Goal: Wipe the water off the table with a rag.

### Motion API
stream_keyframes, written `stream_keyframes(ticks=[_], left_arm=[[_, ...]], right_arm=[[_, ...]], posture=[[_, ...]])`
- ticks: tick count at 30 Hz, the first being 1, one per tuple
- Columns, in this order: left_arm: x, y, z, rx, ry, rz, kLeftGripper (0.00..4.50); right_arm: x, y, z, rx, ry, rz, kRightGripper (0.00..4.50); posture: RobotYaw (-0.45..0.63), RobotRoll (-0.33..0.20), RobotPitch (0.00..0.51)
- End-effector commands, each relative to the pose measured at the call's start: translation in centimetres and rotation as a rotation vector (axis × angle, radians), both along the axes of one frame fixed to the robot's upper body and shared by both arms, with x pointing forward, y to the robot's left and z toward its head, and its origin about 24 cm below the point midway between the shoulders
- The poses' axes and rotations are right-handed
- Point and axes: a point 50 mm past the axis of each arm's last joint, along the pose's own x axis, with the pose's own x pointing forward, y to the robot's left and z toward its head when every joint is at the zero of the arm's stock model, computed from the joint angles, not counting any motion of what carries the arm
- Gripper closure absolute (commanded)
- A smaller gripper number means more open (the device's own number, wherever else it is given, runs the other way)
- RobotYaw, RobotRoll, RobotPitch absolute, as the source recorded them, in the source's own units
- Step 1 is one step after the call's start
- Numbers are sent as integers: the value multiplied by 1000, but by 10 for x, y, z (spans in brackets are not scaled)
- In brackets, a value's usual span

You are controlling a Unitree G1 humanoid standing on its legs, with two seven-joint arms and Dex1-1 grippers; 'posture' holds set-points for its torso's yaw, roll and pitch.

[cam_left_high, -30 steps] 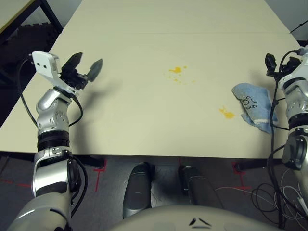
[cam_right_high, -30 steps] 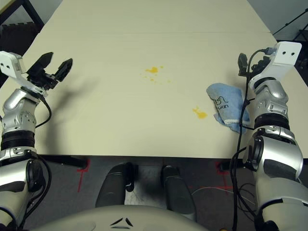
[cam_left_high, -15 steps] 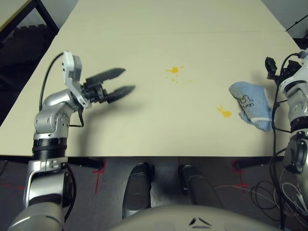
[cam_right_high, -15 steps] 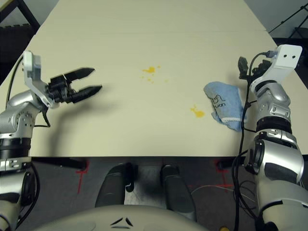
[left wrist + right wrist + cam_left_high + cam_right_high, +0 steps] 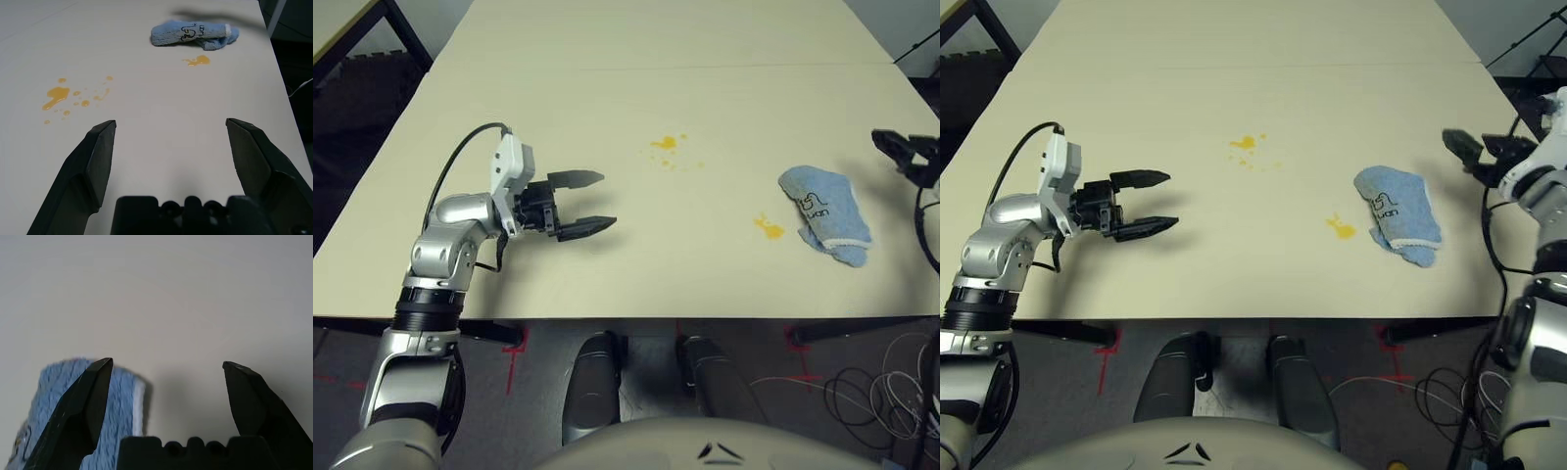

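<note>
Because no wiping has begun, the spread left gripper (image 5: 597, 201) hovers left of centre and the spread right gripper (image 5: 1477, 149) is presumably beside the crumpled terry rag (image 5: 825, 213) at centre right for a coming grasp.

floor (image 5: 548, 392): grey, red tape marks (image 5: 512, 364) | white cables (image 5: 898, 392), loosely coiled

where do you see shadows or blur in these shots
Left eye view: soft shadow beside the left gripper; left wrist view: dark shadow streak behind the rag; right wrist view: faint shadow between the right gripper's fingers, rag edges slightly soft.
</note>
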Motion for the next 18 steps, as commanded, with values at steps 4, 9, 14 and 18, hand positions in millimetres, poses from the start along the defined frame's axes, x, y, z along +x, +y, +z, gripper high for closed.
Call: stream_keyframes(ticks=[4,9,14,18], left_arm=[[4,-4,-7,19,-15,-6,0],[5,-6,-9,19,-22,-6,0],[6,-6,-8,17,-28,-4,0],[7,-3,-7,27,-36,9,0]], right_arm=[[-17,3,6,79,53,93,24],[-20,19,-7,115,98,150,24],[-16,34,-25,140,138,160,24],[-11,44,-33,156,149,169,24]], posture=[[16,0,185],[10,0,191],[16,0,197],[25,0,200]])
